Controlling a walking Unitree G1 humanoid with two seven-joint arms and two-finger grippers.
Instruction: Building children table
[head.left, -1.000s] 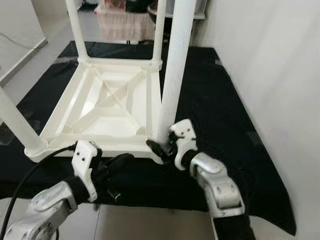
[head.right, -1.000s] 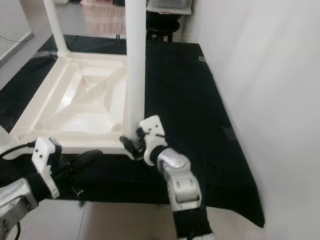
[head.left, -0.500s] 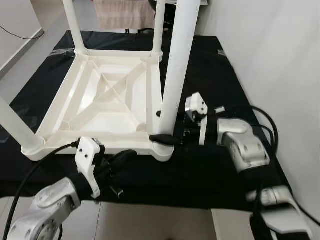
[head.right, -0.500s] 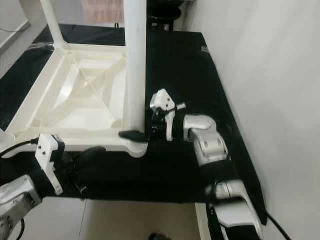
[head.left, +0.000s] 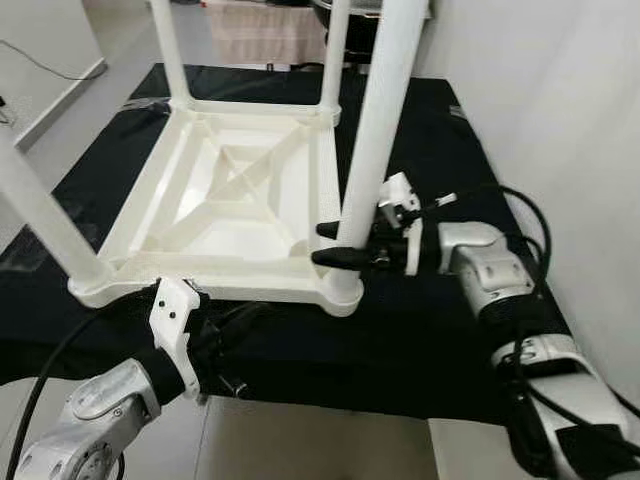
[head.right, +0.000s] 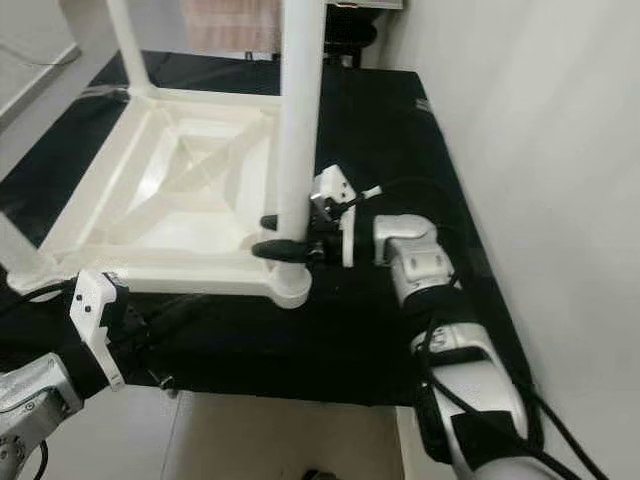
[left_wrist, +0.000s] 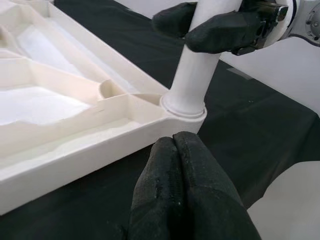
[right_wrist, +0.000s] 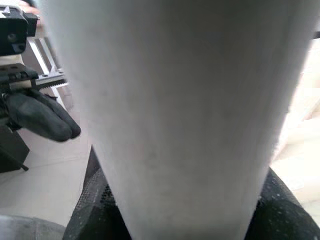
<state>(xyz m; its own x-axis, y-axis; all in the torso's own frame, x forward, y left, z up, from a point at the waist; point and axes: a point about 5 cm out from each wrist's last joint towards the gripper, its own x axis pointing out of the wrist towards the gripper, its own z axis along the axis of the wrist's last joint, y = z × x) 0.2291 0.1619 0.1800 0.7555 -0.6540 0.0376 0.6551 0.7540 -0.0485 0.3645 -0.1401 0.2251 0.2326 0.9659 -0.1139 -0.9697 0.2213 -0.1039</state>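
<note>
White table leg (head.left: 375, 130) clamped by right tool (head.left: 338, 243), left tool (left_wrist: 182, 190) pinched empty beside the socket in its wrist view

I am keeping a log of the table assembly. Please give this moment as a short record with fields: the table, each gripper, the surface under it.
table: white plastic table lying upside down, legs pointing up
near right leg: near right leg standing upright in its corner socket
right gripper: right gripper, fingers on both sides of that leg, low down
left gripper: left gripper, shut, before the table's near edge
surface: black cloth on a work table
</note>
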